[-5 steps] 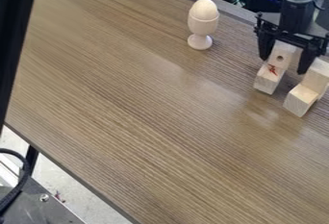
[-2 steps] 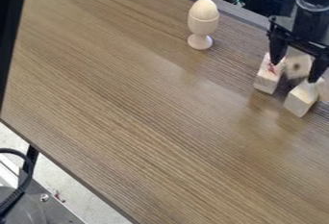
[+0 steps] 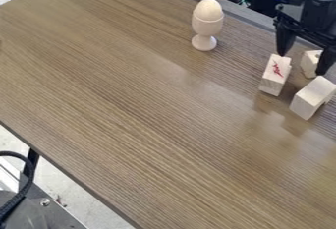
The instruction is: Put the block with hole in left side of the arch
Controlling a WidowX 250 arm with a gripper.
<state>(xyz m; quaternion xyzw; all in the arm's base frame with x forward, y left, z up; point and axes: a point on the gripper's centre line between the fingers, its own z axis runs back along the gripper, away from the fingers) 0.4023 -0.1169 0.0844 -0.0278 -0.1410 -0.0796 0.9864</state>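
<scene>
One red-marked block (image 3: pixel 275 75) lies leftmost, then the pincer (image 3: pixel 301 65), tips spread apart, with the block with hole (image 3: pixel 310 65) on the tabletop (image 3: pixel 138 105) seen between them, closer to the right-hand tip in view.

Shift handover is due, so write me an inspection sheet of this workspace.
Surface: wood-grain table, faint reflections.
Job's things: block with a hole beside a red-marked block; plain block nearer the camera.
Clutter: egg-shaped piece sitting in an upright cup.
Claw: open, over the blocks.
Cables: black cable looping below the table's edge, lower left.
Surroundings: metal plate with a bolt, lower left.
</scene>
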